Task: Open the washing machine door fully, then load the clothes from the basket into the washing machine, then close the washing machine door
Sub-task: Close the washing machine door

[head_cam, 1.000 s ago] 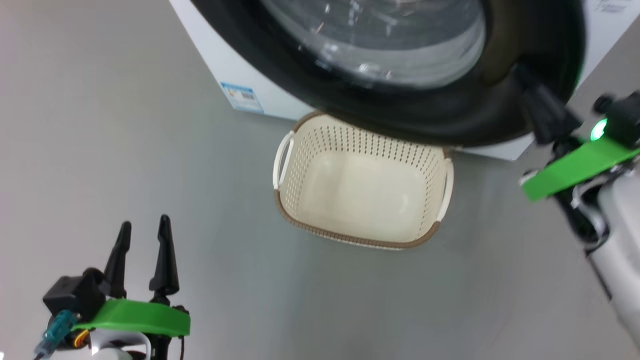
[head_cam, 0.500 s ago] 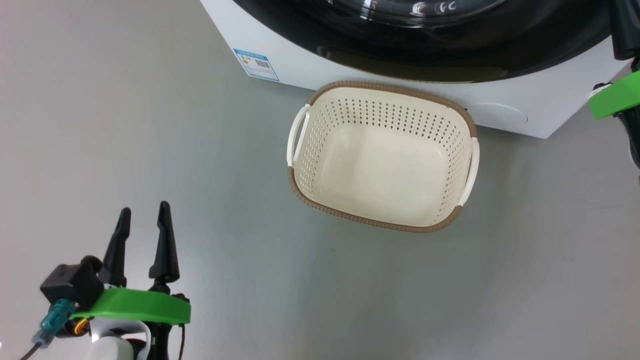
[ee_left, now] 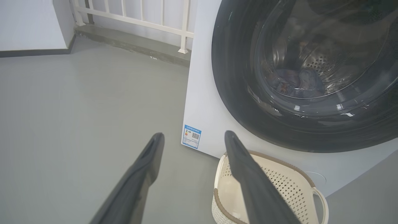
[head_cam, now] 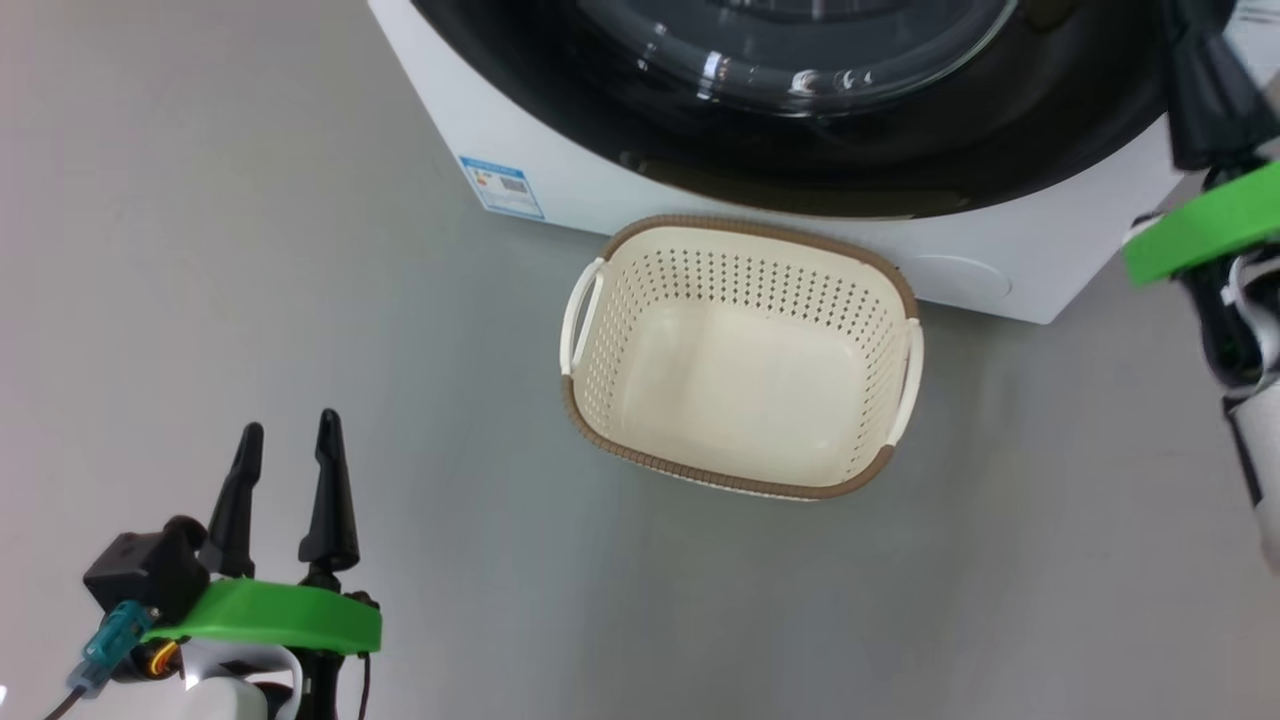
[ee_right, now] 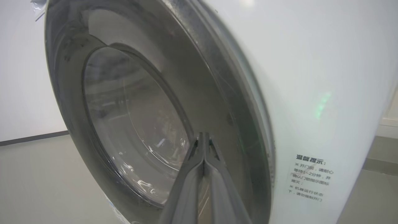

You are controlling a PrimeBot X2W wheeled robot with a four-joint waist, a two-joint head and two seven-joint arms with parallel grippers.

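Grey bare floor [head_cam: 300,300], pale wall and white railing behind. Item: the washing machine [head_cam: 480,130], white front-loader, standing on the floor. The washing machine door [head_cam: 900,150], glossy black ring around a bulging glass bowl, lies flush or nearly flush against the cabinet; whether the latch has caught cannot be told. The basket [head_cam: 740,285] sits empty just before the machine, and the clothes [ee_left: 295,82] show as a dim blue heap inside the drum, behind the glass. Handling, as judged: the door is rigid, heavy on its hinge and slick-faced; best pushed on the black ring near the free edge, not on the glass. Right end effector [ee_right: 203,137]: fingers pressed together, holding nothing, tips at the door's outer ring, contact uncertain. Left end effector [head_cam: 289,428]: fingers wide apart, empty, high above the floor and well apart from the basket.
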